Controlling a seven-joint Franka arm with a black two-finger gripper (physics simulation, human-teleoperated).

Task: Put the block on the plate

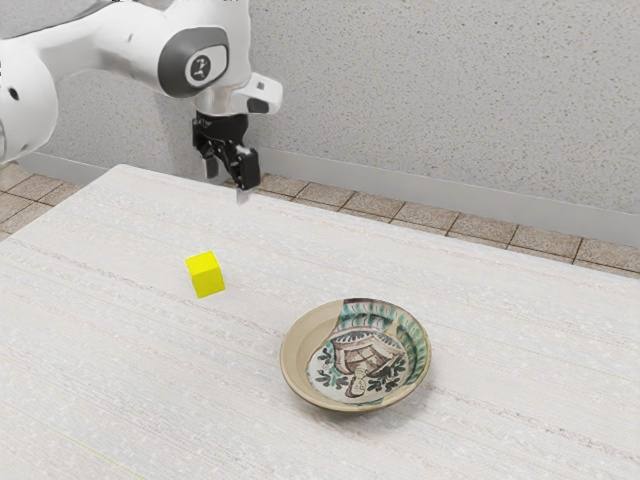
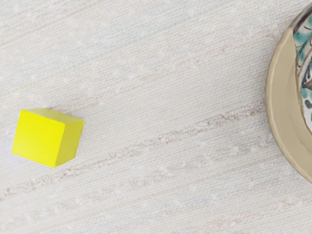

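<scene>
Fingers (image 1: 248,172) spread apart, empty, well above yellow block (image 1: 205,275); block on table (image 1: 120,330), apart from plate (image 1: 300,358).

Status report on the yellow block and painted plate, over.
Black two-finger end effector open, empty, raised. Yellow cube-shaped block on the whitish table, off the round painted plate. No obstacle seen between them.
</scene>
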